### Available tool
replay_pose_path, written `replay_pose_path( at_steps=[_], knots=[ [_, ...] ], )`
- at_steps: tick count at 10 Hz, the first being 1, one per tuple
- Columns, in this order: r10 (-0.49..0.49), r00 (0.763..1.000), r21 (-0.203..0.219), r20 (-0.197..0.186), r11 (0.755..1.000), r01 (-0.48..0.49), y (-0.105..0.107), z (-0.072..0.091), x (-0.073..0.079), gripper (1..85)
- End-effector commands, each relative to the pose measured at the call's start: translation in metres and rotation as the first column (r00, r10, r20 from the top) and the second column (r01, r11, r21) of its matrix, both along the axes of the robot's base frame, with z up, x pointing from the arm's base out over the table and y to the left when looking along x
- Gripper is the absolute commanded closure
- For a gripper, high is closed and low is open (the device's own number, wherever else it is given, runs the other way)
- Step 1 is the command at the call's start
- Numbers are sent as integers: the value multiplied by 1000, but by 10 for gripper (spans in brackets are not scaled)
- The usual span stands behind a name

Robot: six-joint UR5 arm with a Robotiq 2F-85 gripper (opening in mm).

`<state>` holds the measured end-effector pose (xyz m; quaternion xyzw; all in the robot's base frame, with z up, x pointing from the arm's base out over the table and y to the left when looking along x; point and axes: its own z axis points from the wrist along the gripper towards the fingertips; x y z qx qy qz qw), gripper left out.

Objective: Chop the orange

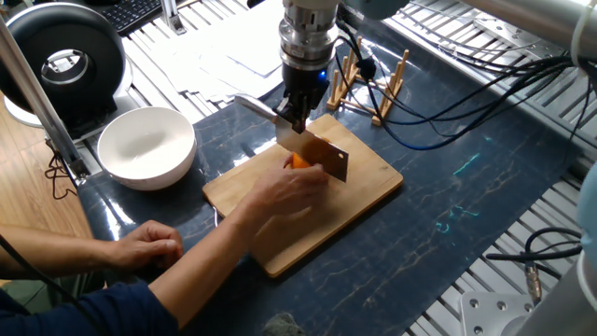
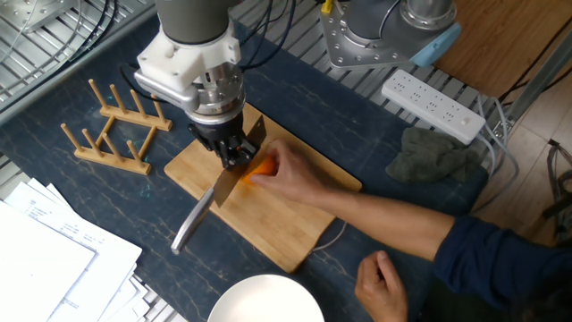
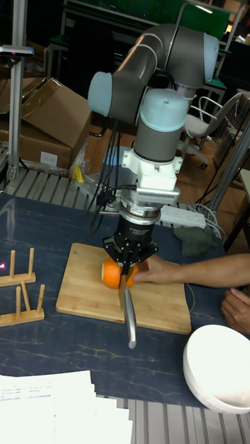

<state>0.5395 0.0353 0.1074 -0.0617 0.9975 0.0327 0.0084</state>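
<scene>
The orange [image 1: 298,161] [image 2: 263,167] [image 3: 111,272] lies on a wooden cutting board [image 1: 350,191] [image 2: 286,237] [image 3: 83,295]. A person's hand [image 1: 289,191] [image 2: 299,179] [image 3: 163,269] holds it from the side. My gripper [image 1: 297,119] [image 2: 234,154] [image 3: 132,261] stands right over the orange, shut on a knife [image 1: 325,157] [image 2: 195,222] [image 3: 130,320]. The broad blade rests against the orange and hides part of it. I cannot tell whether the fruit is cut through.
A white bowl [image 1: 146,147] [image 2: 264,302] [image 3: 219,368] stands beside the board. A wooden peg rack [image 1: 373,84] [image 2: 112,125] [image 3: 17,295] is on the other side. A power strip [image 2: 438,98], a grey cloth [image 2: 433,156], paper sheets [image 2: 45,259] and the person's second hand [image 1: 149,247] are nearby.
</scene>
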Motion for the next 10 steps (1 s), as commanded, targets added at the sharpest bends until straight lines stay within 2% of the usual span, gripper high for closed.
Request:
replay_pose_path(
  at_steps=[1, 4, 7, 10],
  knots=[
    [-5, 999, 22, -41, 1000, 6, 3, 19, -18, 843],
    [12, 997, 25, -72, 1000, -10, -4, 44, -28, 843],
    [17, 996, 17, -88, 1000, -15, -7, 59, -32, 843],
    [52, 994, -2, -91, 999, -52, -21, 65, -34, 843]
  ],
)
